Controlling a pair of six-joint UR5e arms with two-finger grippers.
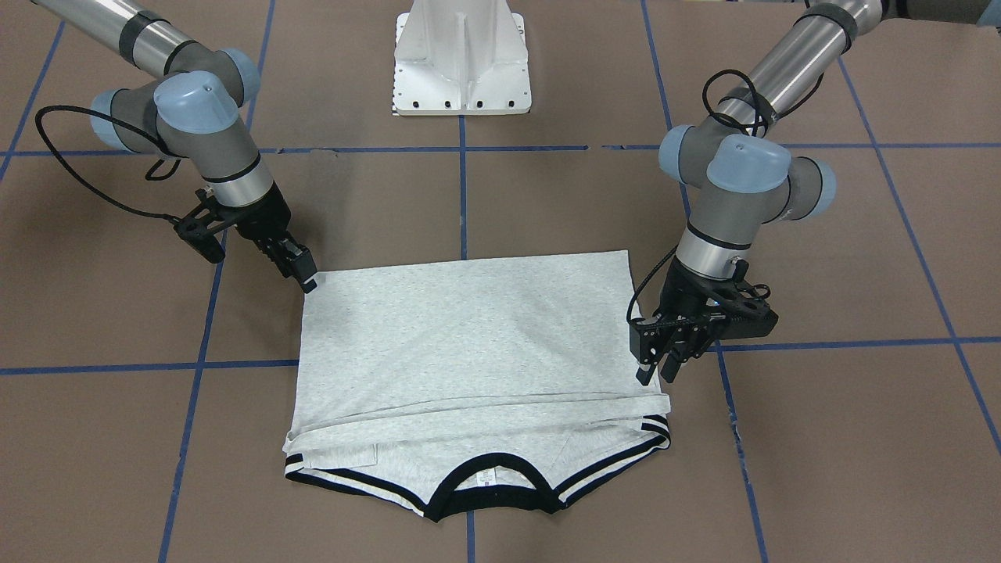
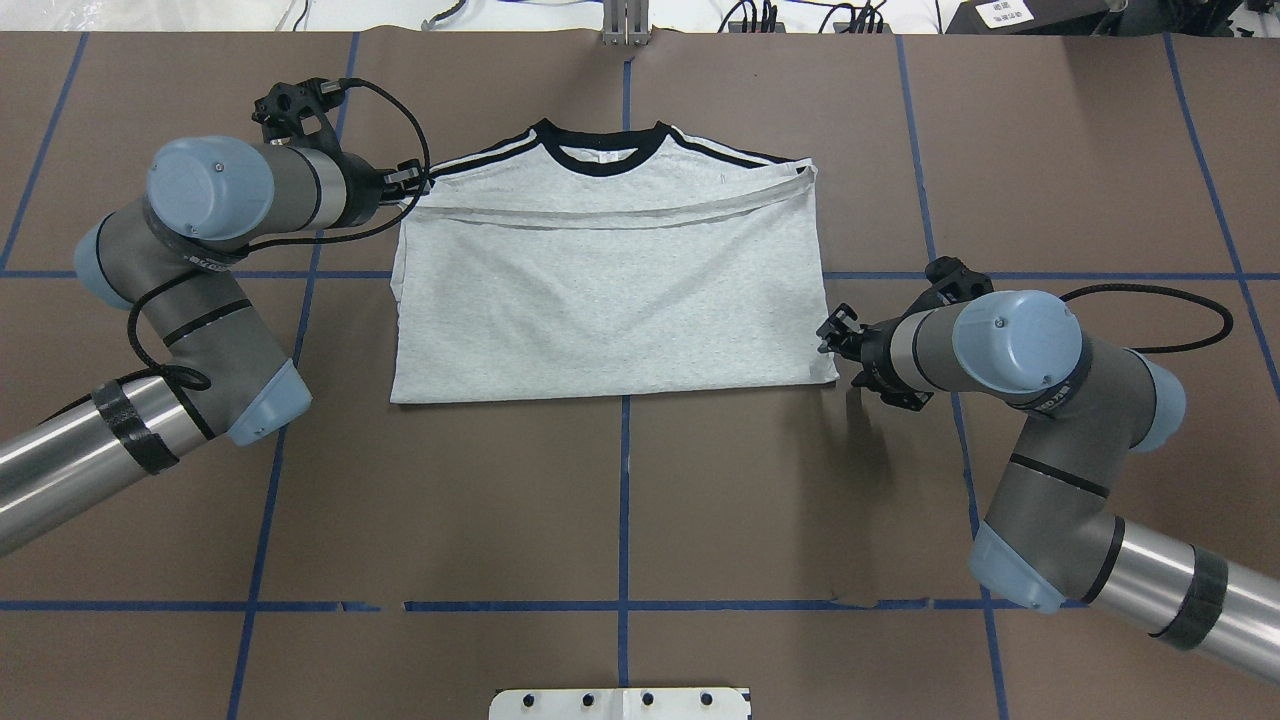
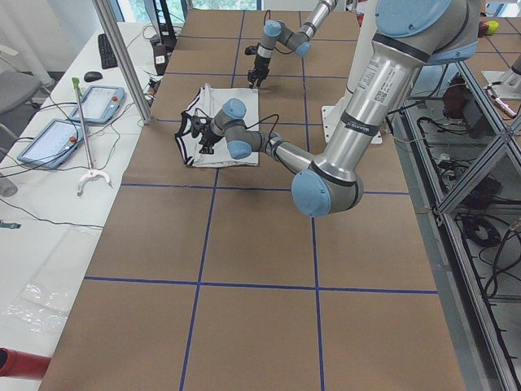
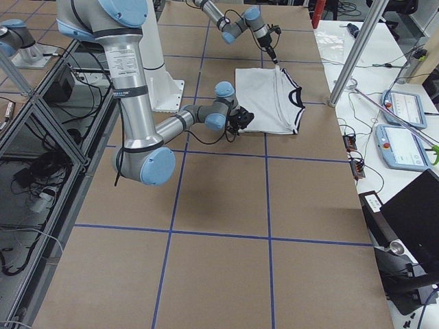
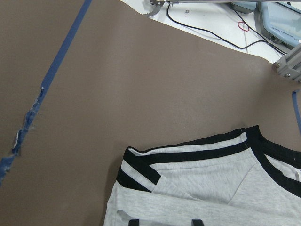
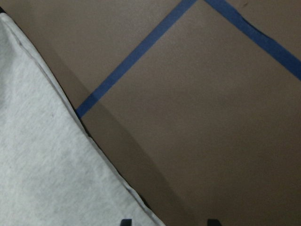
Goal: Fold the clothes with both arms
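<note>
Grey cotton, the shirt lies flat on the brown bench, its hem doubled up to just short of the black collar. Its long axis runs crosswise, from one pair of jaws to the other. The left arm holds its jaws spread over the striped sleeve corner, with the cloth stretching away inward. The right arm also has its jaws spread, at the diagonally opposite folded corner, and the shirt's edge passes between them. Each arm is nearest its own end, so the next fold likely starts from these corners.
</note>
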